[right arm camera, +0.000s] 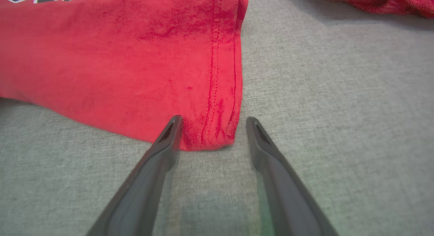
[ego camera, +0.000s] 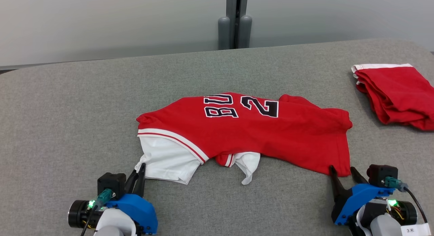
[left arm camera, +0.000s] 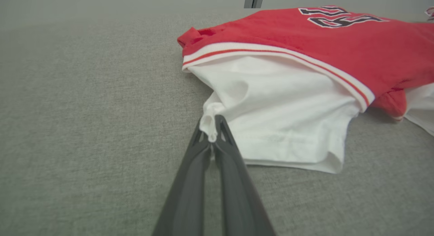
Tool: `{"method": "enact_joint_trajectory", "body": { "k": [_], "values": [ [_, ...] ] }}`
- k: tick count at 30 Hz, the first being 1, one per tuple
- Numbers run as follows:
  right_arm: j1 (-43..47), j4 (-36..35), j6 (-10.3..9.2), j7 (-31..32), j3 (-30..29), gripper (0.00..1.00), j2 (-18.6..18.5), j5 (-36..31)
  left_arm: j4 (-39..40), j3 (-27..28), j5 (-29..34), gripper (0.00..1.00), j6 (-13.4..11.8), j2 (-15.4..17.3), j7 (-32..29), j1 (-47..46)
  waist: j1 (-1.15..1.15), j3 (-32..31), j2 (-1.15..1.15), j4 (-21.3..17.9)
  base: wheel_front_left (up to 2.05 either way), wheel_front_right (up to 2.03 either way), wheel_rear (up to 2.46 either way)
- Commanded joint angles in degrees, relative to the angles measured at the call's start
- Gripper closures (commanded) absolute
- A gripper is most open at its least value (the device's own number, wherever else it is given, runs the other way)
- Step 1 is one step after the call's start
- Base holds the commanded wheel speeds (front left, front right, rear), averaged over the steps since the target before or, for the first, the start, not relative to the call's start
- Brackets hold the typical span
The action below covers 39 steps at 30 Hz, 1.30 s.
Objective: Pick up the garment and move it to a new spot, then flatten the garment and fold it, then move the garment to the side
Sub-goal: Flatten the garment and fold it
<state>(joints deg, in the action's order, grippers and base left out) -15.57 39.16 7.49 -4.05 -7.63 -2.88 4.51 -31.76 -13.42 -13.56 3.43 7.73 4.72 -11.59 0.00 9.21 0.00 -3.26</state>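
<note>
1. You have the red short-sleeved jersey with black-and-white lettering (ego camera: 244, 134) lying rumpled in the middle of the grey fabric-covered table (ego camera: 67, 127); in the head view it stretches from 9 o'clock to 3 o'clock, with the lettering on the side toward 12 o'clock.
2. Your left gripper (ego camera: 140, 170) sits at 7 o'clock in the head view; its two dark fingers are clenched on the outer corner of the jersey's white sleeve (left arm camera: 278, 127); in the left wrist view a small bunch of white cloth is pinched between the tips, and the rest of the sleeve spreads flat on the table toward 2 o'clock.
3. Your right gripper (ego camera: 342, 171) sits at 5 o'clock in the head view; its jaws stand released and wide apart; in the right wrist view the jersey's red hemmed corner (right arm camera: 217, 127) lies between the two tips; the tip at 9 o'clock meets the cloth's edge, the tip at 3 o'clock is just beside the hem over bare table; it grasps nothing.
4. A second red garment with a white band (ego camera: 396, 93) lies folded at 2 o'clock in the head view, well apart from the jersey, near the table's right edge.
5. Two grey rounded posts (ego camera: 234, 29) stand at 12 o'clock, beyond the table's far edge, against a pale wall.
</note>
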Motion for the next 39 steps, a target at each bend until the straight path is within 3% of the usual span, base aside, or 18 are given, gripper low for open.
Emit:
{"method": "enact_joint_trajectory", "body": {
  "k": [1,2,4,10,16,21,30,35,39],
  "values": [
    [-0.8,1.9,0.01,1.4,0.9,0.62,0.0,2.0,1.3,0.3,-0.4,1.00,-0.3,0.4,0.4,0.6,0.00,-0.1,0.00,0.2,0.00,0.00,0.00],
    [-1.3,2.9,0.01,1.9,1.5,0.71,0.1,3.6,2.3,0.4,-0.5,1.00,-0.4,0.5,0.4,0.9,0.00,-0.2,0.00,0.4,0.00,0.00,0.00],
    [-2.2,4.4,0.02,2.3,2.5,1.00,0.2,5.2,4.3,0.5,-0.7,1.00,-0.6,0.7,0.4,1.4,0.00,-0.4,0.00,0.6,0.00,0.00,0.00],
    [-4.9,3.7,0.01,0.1,4.3,1.00,0.0,8.0,10.9,1.6,-3.2,1.00,-0.2,0.6,0.3,2.8,0.00,-1.2,0.00,0.4,0.00,0.00,0.00],
    [-6.7,-4.1,0.01,-1.8,4.6,1.00,-0.1,9.8,21.5,4.1,-9.7,1.00,1.2,-0.2,-1.8,3.3,0.00,-3.2,0.00,-0.3,0.00,0.00,0.00],
    [-7.2,-17.2,0.01,-0.2,3.7,1.00,-0.7,8.8,34.5,6.5,-12.4,1.00,1.2,2.0,-5.5,1.1,0.00,-5.7,0.00,-0.9,0.00,0.00,0.00],
    [-6.7,-49.2,0.01,8.7,0.5,1.00,-1.4,5.7,58.4,9.3,-11.3,1.00,-0.3,7.9,-15.0,-10.9,0.00,-9.4,0.00,-1.4,0.00,0.00,0.00],
    [-7.4,-61.9,0.01,15.1,0.1,1.00,-2.3,4.4,63.5,9.0,-10.9,1.00,0.2,10.9,-21.1,-20.6,0.00,-9.5,0.00,-1.4,0.00,0.00,0.00],
    [-7.8,-65.6,0.01,20.1,0.7,1.00,-3.4,3.6,62.2,8.0,-11.2,1.00,0.7,12.2,-24.8,-26.4,0.00,-8.6,0.00,-1.5,0.00,0.00,0.00]
  ]
}}
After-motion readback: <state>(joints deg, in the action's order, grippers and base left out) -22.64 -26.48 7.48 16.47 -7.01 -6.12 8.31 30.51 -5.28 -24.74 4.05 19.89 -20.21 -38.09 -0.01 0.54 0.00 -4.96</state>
